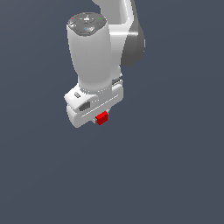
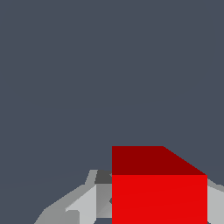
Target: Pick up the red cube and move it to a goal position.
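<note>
The red cube [image 1: 102, 117] sits just below the middle of the exterior frame, tucked under the white gripper [image 1: 100, 119] at the lower end of the arm [image 1: 89, 52], which comes down from the upper middle of the picture. Only that view shows the arm's grey-white body and the wrist housing; there the cube is a small red block peeking out under the hand, and the fingers are mostly hidden behind it. The wrist view shows what the other cannot: the cube [image 2: 159, 192] fills the lower right of the frame, its darker face above its bright face, with a pale grey finger [image 2: 89, 203] pressed against one side and a sliver of a second finger [image 2: 215, 201] against the opposite side, so the pincer is pinching the cube. There is one cube, one arm, and two fingers. Everything around them is plain dark blue-grey.
</note>
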`<action>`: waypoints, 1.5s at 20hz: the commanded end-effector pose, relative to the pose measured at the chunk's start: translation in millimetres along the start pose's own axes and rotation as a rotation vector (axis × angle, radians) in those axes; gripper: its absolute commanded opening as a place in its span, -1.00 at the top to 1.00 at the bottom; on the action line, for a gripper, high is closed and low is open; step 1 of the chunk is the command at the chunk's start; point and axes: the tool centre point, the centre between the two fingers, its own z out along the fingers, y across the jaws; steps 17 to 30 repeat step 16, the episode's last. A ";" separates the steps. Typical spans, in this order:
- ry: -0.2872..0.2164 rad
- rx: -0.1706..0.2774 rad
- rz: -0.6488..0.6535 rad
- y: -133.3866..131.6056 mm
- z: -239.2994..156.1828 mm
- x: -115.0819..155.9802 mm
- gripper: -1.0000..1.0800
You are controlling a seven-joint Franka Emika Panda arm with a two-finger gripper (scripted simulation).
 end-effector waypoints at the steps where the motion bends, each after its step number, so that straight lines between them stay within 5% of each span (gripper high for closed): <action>1: -0.001 0.001 -0.001 4.8 -20.1 -4.9 1.00; 10: -0.001 0.001 0.000 15.8 -56.5 -12.9 1.00; 30: -0.001 0.000 0.000 16.7 -56.2 -12.2 1.00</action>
